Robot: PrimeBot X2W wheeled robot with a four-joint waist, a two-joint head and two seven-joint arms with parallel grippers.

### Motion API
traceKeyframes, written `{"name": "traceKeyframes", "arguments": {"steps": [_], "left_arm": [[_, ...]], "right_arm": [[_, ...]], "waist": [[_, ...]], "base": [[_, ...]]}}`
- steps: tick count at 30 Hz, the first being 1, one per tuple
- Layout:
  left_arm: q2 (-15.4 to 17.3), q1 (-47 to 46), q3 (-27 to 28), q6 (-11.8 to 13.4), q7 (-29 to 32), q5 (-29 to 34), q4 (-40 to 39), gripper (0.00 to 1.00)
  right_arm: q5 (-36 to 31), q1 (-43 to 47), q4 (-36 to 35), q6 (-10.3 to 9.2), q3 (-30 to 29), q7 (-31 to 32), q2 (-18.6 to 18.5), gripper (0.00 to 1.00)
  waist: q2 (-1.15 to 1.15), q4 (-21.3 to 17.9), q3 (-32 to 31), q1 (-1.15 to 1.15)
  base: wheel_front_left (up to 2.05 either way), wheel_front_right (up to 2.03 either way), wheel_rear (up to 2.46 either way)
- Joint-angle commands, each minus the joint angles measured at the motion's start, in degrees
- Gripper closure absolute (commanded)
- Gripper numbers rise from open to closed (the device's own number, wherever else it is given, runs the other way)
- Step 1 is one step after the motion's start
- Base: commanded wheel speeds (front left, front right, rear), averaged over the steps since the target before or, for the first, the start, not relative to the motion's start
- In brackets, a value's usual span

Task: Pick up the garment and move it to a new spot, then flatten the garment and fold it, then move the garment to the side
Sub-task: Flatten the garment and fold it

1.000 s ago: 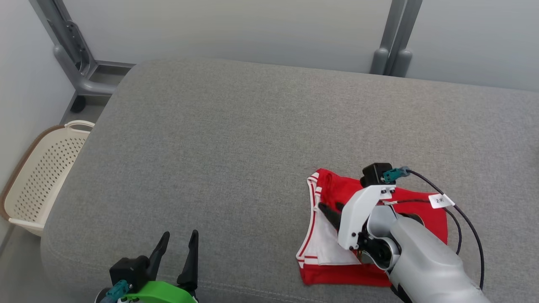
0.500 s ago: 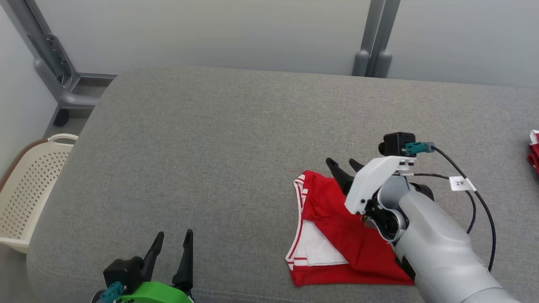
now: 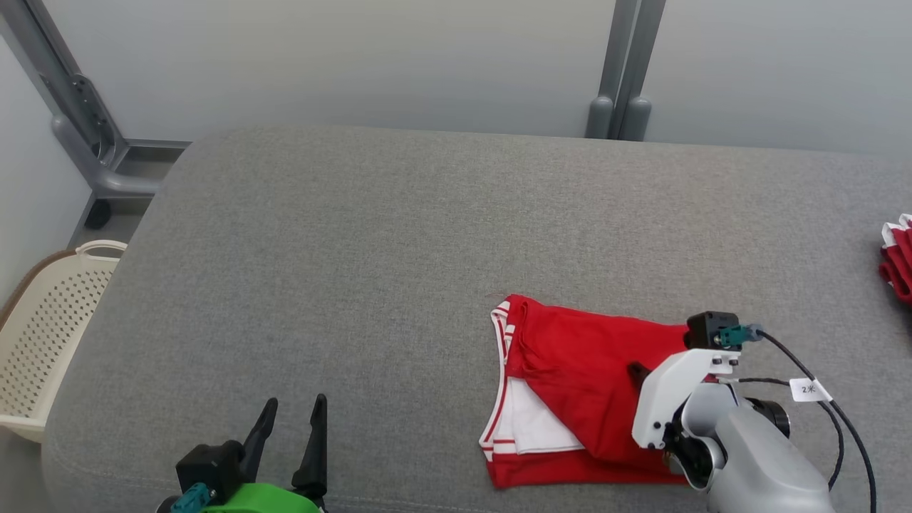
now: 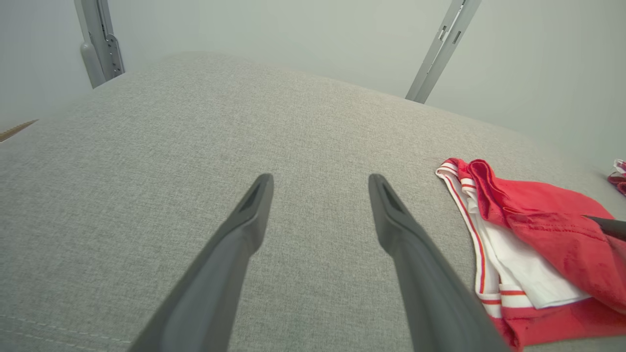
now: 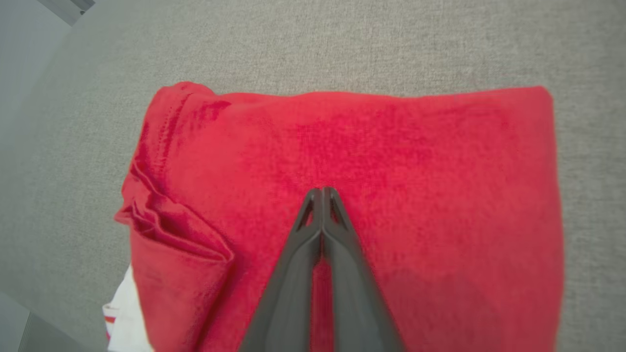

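The red garment (image 3: pixel 570 363) with white striped trim lies folded on the grey cushion (image 3: pixel 356 249), a white inner layer showing at its near left. My right gripper (image 3: pixel 634 370) hangs over the garment's right half, shut. In the right wrist view its fingertips (image 5: pixel 322 191) are pressed together over the red cloth (image 5: pixel 391 137) with no fabric between them. My left gripper (image 3: pixel 294 406) stands open at the cushion's near left edge, well apart from the garment (image 4: pixel 538 220). In the left wrist view there is only bare cushion between the gripper's (image 4: pixel 320 181) fingers.
Another red and white cloth (image 3: pixel 899 260) lies at the cushion's far right edge. A cream perforated basket (image 3: pixel 43 328) stands on the floor to the left. Grey metal posts (image 3: pixel 616 71) rise behind the cushion against the wall.
My right gripper swept from the garment's white part to its far edge, then drew back over its right half. The head camera has shifted. My left gripper has stayed put.
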Motion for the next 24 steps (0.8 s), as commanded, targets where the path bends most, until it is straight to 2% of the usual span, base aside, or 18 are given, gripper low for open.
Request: {"name": "traceKeyframes", "arguments": {"steps": [1,7,15,24], "left_arm": [[0.1,0.5,0.0,-0.2,-0.3,0.2,-0.2,0.0],[0.3,0.1,-0.3,-0.2,-0.3,0.4,-0.4,0.0],[0.6,-0.1,-0.5,-0.2,-0.3,-0.1,0.1,0.0],[0.9,-0.7,-1.3,-0.2,-0.3,-0.4,0.6,0.0]], "right_arm": [[-1.0,1.2,-1.1,-0.02,-0.3,0.5,0.4,1.0],[-3.9,5.3,-7.2,-0.02,-0.4,4.3,0.8,1.0],[1.9,10.4,-16.9,-0.02,7.2,9.5,0.8,1.0],[6.2,9.1,-18.6,-0.02,16.3,11.4,0.8,1.0]], "waist": [[0.0,0.2,0.0,0.0],[0.0,1.7,0.1,0.0],[0.0,3.5,0.4,0.0],[0.0,5.4,0.2,0.0]], "base": [[0.0,0.0,0.0],[0.0,0.0,0.0],[0.0,0.0,0.0],[0.0,0.0,0.0]]}}
